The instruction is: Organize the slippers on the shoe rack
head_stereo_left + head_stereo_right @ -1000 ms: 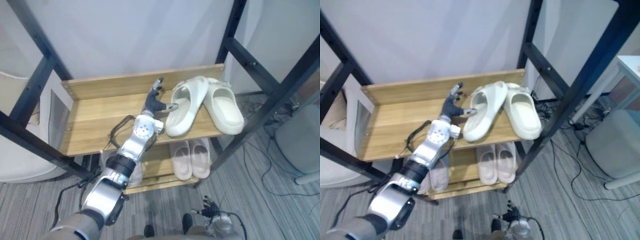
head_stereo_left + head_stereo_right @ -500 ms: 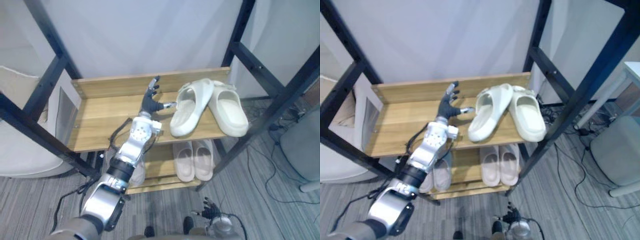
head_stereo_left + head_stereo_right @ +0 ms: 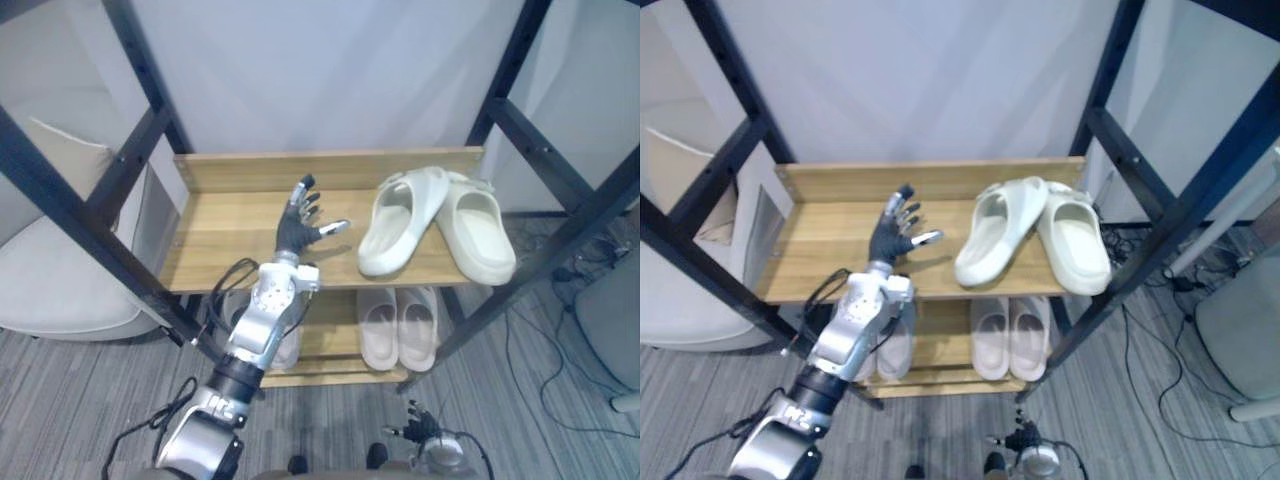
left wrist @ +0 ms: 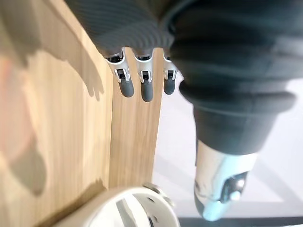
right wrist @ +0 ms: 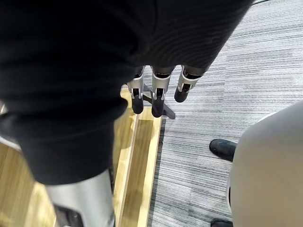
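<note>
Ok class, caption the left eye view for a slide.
Open left hand near two cream slippers on the upper shelf.

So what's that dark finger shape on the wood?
Left wrist view: it is the shadow of the left hand, cast on the wooden shelf. Right eye view: a softer shadow lies on the shelf just beside that hand.

Grey carpet [image 3: 80, 400], white wall [image 3: 320, 70], perhaps armchair [image 3: 50, 285].

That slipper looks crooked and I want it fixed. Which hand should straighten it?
Left, probably. The left hand is open above the top shelf, right beside the leaning slipper. The right hand hangs low, well below that shelf.
</note>
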{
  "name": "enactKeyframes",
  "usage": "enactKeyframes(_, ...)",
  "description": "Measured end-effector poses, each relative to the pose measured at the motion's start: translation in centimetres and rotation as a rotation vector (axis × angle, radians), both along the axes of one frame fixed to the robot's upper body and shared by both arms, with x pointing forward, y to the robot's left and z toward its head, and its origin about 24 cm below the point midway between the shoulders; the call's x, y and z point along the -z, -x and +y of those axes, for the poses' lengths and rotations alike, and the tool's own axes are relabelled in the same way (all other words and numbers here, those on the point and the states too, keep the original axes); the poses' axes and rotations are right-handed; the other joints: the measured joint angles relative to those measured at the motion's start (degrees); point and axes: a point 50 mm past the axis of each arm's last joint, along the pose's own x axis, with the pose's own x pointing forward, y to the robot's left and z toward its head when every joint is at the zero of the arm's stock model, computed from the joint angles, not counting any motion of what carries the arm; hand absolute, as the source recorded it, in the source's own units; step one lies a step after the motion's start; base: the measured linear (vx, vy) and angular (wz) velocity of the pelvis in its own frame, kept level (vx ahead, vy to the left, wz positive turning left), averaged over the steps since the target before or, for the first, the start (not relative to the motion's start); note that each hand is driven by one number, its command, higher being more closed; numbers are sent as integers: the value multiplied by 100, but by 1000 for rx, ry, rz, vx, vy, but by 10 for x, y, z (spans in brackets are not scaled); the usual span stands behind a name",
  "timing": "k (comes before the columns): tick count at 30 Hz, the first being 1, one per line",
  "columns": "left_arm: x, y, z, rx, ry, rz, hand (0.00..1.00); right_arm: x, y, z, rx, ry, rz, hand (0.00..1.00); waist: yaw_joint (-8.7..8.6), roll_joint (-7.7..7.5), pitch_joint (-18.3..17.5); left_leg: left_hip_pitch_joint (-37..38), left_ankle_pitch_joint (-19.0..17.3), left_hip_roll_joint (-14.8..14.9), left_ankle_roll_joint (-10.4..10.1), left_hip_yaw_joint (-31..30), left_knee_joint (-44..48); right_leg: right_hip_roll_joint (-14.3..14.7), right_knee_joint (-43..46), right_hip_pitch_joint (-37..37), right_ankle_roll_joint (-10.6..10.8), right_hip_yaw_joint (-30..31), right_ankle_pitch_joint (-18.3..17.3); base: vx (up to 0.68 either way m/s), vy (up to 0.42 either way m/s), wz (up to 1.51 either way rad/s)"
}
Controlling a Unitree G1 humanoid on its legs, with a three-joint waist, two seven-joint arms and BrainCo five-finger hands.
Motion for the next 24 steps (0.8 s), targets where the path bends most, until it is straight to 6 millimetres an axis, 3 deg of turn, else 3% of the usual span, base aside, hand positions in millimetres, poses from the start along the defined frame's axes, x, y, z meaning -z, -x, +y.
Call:
enactKeyframes(7, 22, 20, -20, 138, 38, 81, 0, 2, 2, 4, -24, 1, 15, 0, 45, -71, -77, -10, 17, -26, 16, -88, -7, -29, 0, 30, 10, -112, -8, -42, 3, 6)
enactKeyframes(16, 30, 38, -48, 298, 27, 117, 0, 4, 6, 5, -42, 16, 35, 0, 78, -56, -209, -14, 42, -28, 8, -161, -28, -33, 0, 52, 13, -178, -33, -21, -1, 5)
enactKeyframes(24, 32, 45, -58, 355, 12, 119, 0, 5, 5, 6, -63, 24, 47, 0, 78, -60, -247, -7, 50, -29, 7, -168, -49, -35, 0, 53, 15, -187, -35, 0, 0, 0)
